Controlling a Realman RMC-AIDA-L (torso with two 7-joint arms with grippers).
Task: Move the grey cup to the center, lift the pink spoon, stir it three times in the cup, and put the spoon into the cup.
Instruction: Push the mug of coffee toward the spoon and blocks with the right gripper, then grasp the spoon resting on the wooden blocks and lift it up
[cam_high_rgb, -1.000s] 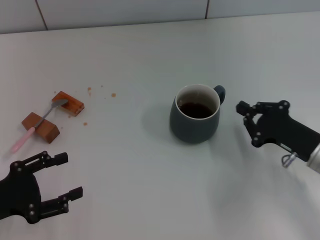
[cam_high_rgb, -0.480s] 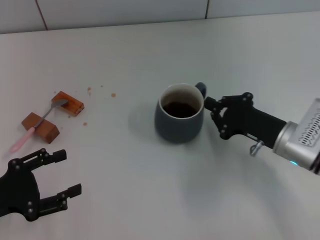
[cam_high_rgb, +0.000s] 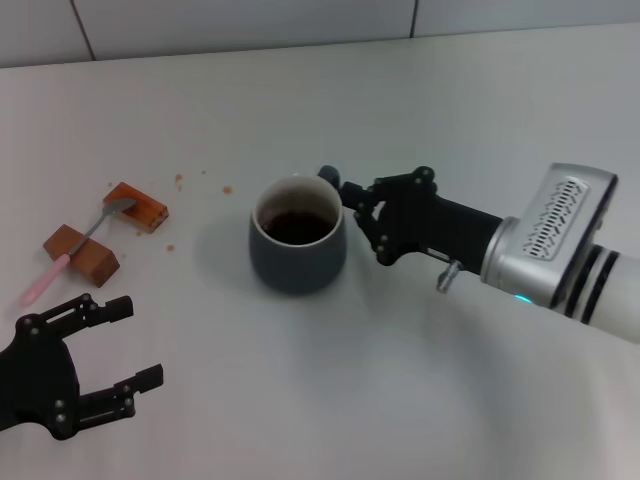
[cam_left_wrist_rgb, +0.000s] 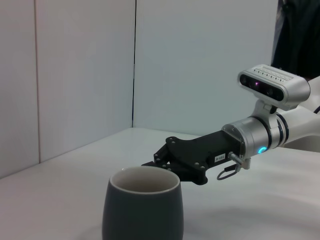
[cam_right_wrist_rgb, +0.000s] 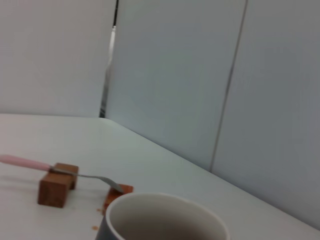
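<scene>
The grey cup (cam_high_rgb: 297, 250), holding dark liquid, stands near the table's middle, its handle (cam_high_rgb: 327, 175) turned to the far right. My right gripper (cam_high_rgb: 362, 222) is closed and presses against the cup's right side just below the handle; in the left wrist view the same gripper (cam_left_wrist_rgb: 156, 163) sits behind the cup (cam_left_wrist_rgb: 142, 205). The pink spoon (cam_high_rgb: 60, 262) lies at the far left across two brown blocks, bowl end on the farther one. The right wrist view shows the spoon (cam_right_wrist_rgb: 47, 168) beyond the cup's rim (cam_right_wrist_rgb: 165, 207). My left gripper (cam_high_rgb: 125, 347) waits open at the front left.
Two brown blocks (cam_high_rgb: 82, 255) (cam_high_rgb: 138, 206) carry the spoon at the left. Brown crumbs (cam_high_rgb: 203, 184) are scattered beside them. A tiled wall (cam_high_rgb: 300, 20) bounds the table's far edge.
My right arm has swept leftward, sliding the cup from right of centre toward the middle. The cup's handle has turned further back. The left gripper and spoon are unchanged.
</scene>
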